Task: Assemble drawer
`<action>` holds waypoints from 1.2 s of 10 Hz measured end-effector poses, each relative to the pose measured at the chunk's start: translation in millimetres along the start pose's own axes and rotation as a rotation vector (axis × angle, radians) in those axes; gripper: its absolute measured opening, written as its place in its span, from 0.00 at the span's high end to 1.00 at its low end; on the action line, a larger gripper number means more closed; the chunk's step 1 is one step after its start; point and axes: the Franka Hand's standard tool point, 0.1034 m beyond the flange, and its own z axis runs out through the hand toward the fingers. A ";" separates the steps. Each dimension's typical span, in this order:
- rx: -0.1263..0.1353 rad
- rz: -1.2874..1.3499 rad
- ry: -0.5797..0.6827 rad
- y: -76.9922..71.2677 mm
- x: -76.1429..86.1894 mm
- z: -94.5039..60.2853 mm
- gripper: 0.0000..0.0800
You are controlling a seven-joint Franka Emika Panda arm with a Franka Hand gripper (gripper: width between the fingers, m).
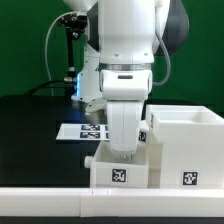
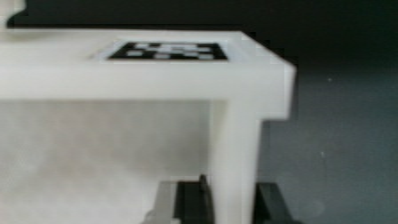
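One drawer tray in the grip, one box casing next to it.
Drawer tray (image 1: 112,170) sits on the black table (image 1: 30,125), just beside the box casing (image 1: 186,140) on the exterior view's right. Gripper (image 2: 231,203) is closed narrow, its two fingers (image 2: 187,203) clamping one tray wall. One marker board (image 1: 82,131) lies behind.

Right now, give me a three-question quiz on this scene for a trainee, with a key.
1. True or false: the hand grips a thin upright wall of the small tray.
2. Where is the marker board? A) lying flat on the black table; B) inside the casing; C) leaning upright against the arm.
3. Fill in: in the exterior view, the large box casing stands on that view's ____ of the small tray.

Key: 1 true; 2 A; 3 right.
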 end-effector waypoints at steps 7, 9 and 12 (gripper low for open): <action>0.006 0.000 -0.005 1.0 -16.4 2.5 0.61; 0.008 0.018 -0.007 1.2 -27.0 3.5 0.25; 0.019 0.037 -0.006 -1.5 -32.1 8.6 0.19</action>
